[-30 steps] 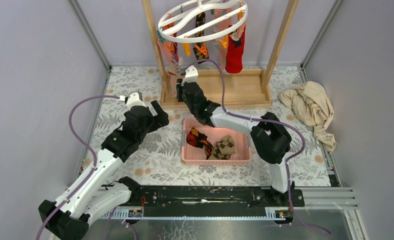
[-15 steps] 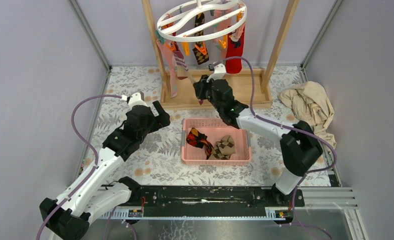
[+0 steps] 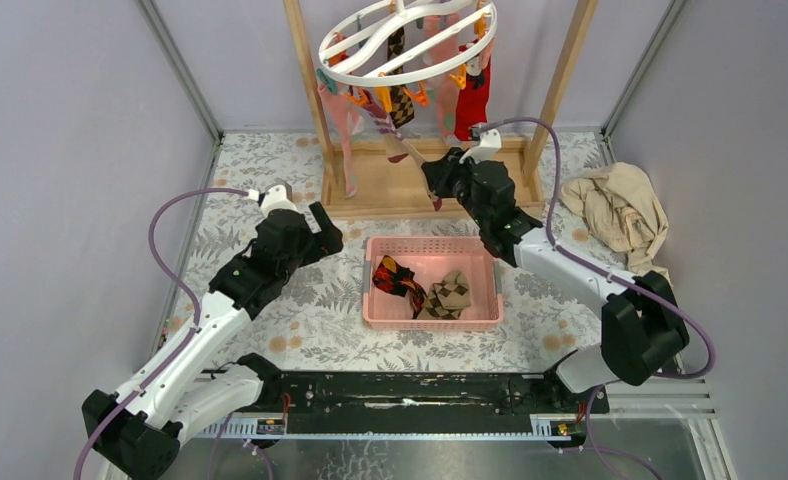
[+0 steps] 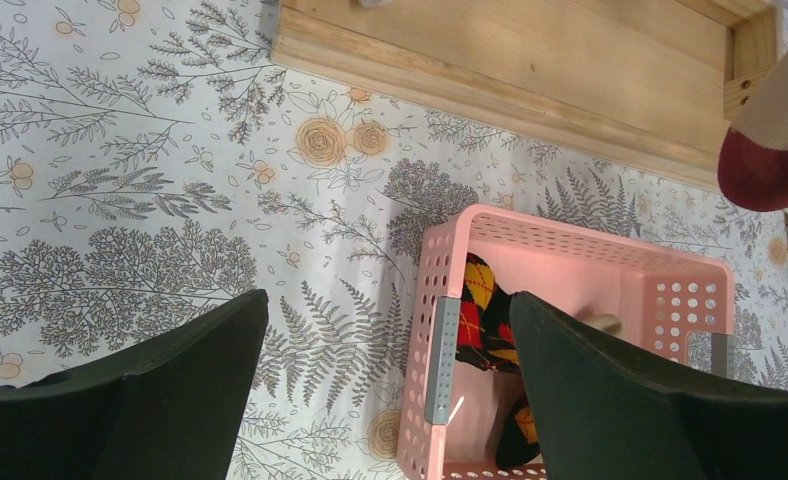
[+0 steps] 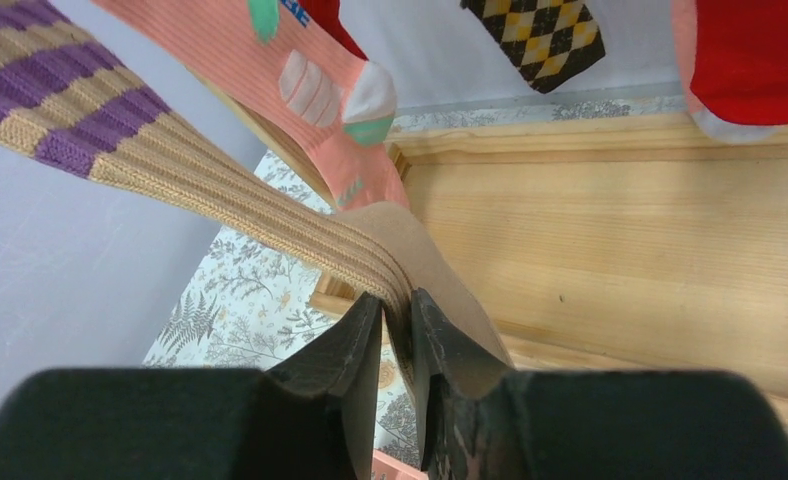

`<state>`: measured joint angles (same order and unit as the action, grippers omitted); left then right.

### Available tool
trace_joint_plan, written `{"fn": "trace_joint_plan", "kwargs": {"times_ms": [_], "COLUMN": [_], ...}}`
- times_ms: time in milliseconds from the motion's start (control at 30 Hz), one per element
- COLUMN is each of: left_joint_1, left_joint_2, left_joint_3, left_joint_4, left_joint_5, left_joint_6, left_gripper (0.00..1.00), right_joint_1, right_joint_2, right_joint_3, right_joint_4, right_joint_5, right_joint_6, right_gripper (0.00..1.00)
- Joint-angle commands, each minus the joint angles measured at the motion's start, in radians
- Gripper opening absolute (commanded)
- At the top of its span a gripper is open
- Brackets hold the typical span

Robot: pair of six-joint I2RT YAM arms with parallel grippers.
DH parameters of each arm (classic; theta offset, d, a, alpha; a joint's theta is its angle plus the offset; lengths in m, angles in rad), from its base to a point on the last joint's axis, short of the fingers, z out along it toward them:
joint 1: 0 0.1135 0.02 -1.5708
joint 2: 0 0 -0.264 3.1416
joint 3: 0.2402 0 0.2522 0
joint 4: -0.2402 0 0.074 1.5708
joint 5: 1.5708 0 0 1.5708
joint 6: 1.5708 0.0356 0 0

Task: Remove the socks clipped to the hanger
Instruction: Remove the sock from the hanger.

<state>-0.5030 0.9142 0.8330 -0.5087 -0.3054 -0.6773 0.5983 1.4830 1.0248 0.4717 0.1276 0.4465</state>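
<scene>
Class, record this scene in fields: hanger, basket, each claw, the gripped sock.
Hanger: white ring, socks hanging from it
Basket: pink, two argyle socks inside
Left claw: open, holding nothing
Right claw: shut on striped sock
Striped sock: tan and purple, stretched from hanger to right claw

Plain lavender walls (image 3: 70, 120) enclose a table (image 3: 310, 312) (fern-and-flower printed cover); a wooden frame (image 3: 380, 190) stands behind.
</scene>
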Motion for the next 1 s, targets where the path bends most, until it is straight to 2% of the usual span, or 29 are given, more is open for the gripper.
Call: {"fn": "trace_joint_plan", "kwargs": {"times_ms": [0, 967], "left_joint_1": [0.008, 0.008], "left_joint_2": [-0.003, 0.025], "left_joint_3": [0.001, 0.016], "left_joint_4": [0.044, 0.088], "left_joint_5": [0.015, 0.09], "left_joint_6": [0.003, 0.014], "left_gripper": [0.98, 0.98], "right_joint_1": [-0.046, -0.389], "right_joint_2": [-0.07, -0.182], "right_joint_3": [-0.014, -0.057], "right_joint_4": [0.029, -0.051], "right_joint_5": [-0.046, -0.214], "right_joint_6": [0.032, 0.119], "right_gripper": [0.23, 0.2]}}
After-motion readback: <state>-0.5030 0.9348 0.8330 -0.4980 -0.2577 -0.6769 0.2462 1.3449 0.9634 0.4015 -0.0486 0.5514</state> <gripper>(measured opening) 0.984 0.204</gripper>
